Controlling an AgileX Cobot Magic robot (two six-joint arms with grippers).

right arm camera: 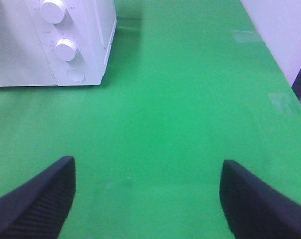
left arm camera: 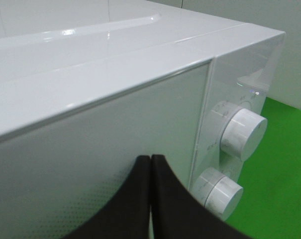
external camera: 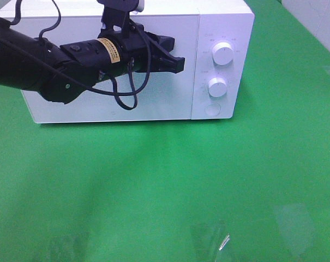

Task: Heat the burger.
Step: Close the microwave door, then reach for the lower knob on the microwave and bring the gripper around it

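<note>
The left gripper [external camera: 177, 64], pressed together, hovers at the shut door of the white boxy microwave [external camera: 154, 103], round white knobs [external camera: 223, 54] just beyond it, likely to turn one; the burger is unseen, maybe inside; the right gripper [right arm camera: 148, 199] is spread, empty.

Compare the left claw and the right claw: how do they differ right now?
The left claw is shut; the right claw is open wide. The left claw is near the microwave door; the right claw hangs over the green table. Both are black and hold nothing.
</note>
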